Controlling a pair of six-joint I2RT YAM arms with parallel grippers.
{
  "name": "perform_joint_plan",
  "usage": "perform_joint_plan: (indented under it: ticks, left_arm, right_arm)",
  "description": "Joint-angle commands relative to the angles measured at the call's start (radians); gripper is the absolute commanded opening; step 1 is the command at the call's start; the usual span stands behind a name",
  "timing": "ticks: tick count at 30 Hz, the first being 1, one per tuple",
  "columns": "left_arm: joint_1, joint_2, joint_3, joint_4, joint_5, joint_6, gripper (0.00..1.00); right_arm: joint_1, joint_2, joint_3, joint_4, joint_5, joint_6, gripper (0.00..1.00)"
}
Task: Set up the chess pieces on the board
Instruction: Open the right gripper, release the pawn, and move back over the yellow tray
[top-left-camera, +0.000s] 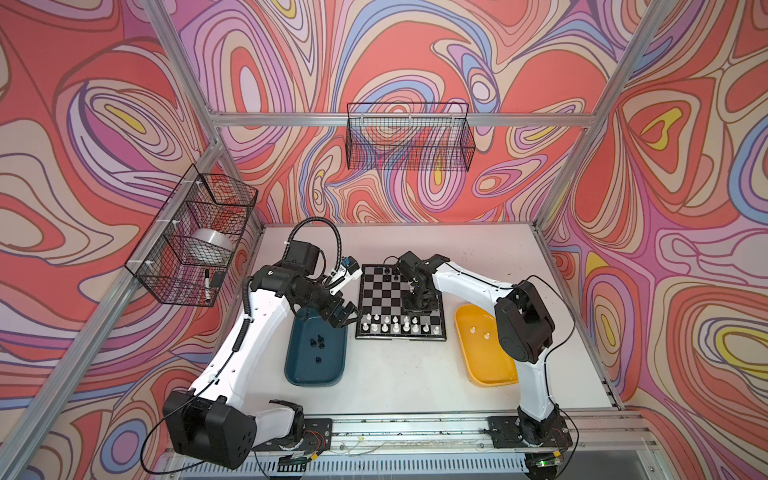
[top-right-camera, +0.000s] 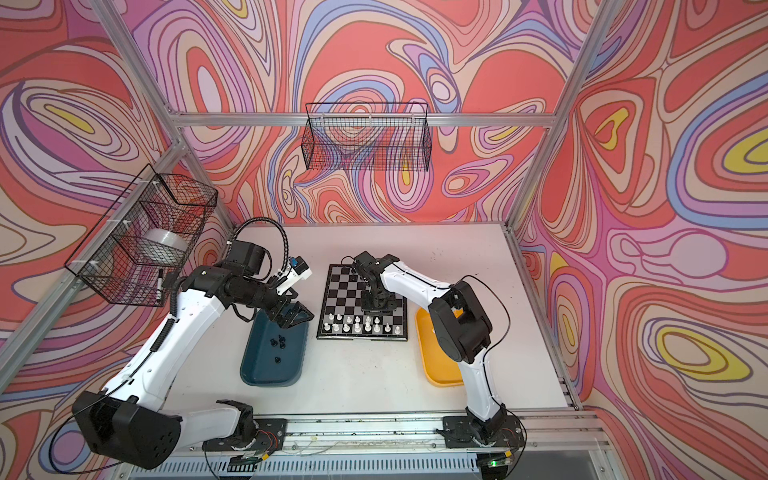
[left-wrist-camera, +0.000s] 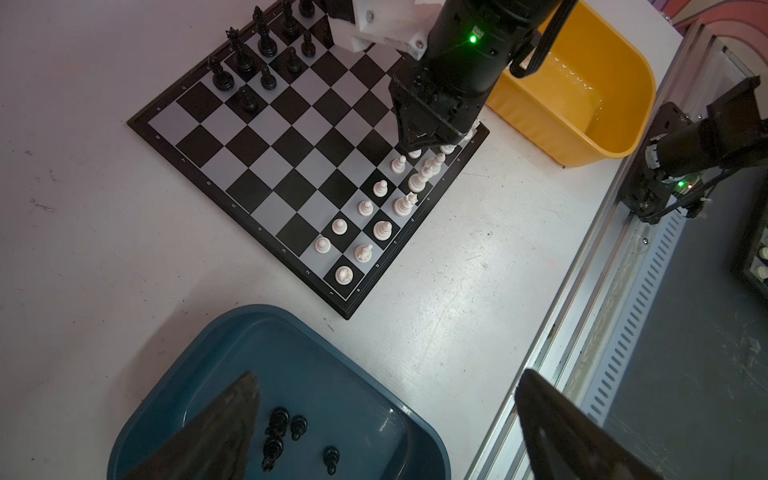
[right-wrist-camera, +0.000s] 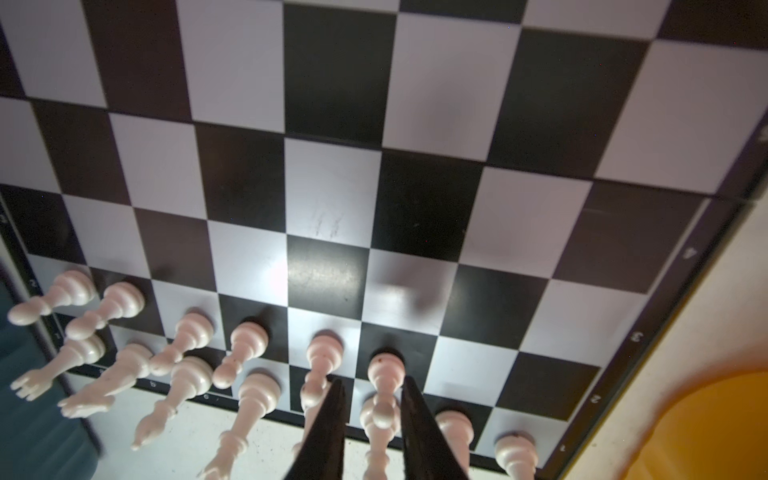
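The board (top-left-camera: 386, 291) lies mid-table, with white chess pieces (top-left-camera: 395, 326) along its near two rows and several black ones (left-wrist-camera: 241, 54) at its far end. My right gripper (right-wrist-camera: 372, 380) points down over the white rows. Its jaws stand slightly apart on either side of an upright white pawn (right-wrist-camera: 384, 370), with narrow gaps showing. My left gripper (left-wrist-camera: 386, 374) hangs wide open and empty above the far end of the teal tray (top-left-camera: 307, 374). Several loose black pieces (left-wrist-camera: 286, 428) lie in that tray.
A yellow tray (top-left-camera: 490, 365) right of the board holds two white pieces (top-left-camera: 472, 330). The right arm's elbow (top-left-camera: 523, 324) hangs over it. Wire baskets hang on the left wall (top-left-camera: 195, 237) and the back wall (top-left-camera: 409, 137). A metal rail (top-left-camera: 415, 428) runs along the front edge.
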Motion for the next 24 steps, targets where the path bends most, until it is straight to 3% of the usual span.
perform_joint_plan:
  ticks: [1,8,24]
  left_arm:
    - [0.008,-0.023,-0.003,-0.005,0.021,0.007,0.97]
    - [0.008,-0.021,-0.002,-0.007,0.021,0.009,0.97]
    - [0.008,-0.007,0.014,-0.026,0.059,0.019,1.0]
  right_arm:
    - [0.009,0.004,0.019,-0.013,0.025,-0.01,0.26]
    - [0.013,-0.012,0.02,-0.015,0.035,-0.032,0.31]
    - [0.014,-0.092,0.059,-0.013,0.096,-0.047,0.32]
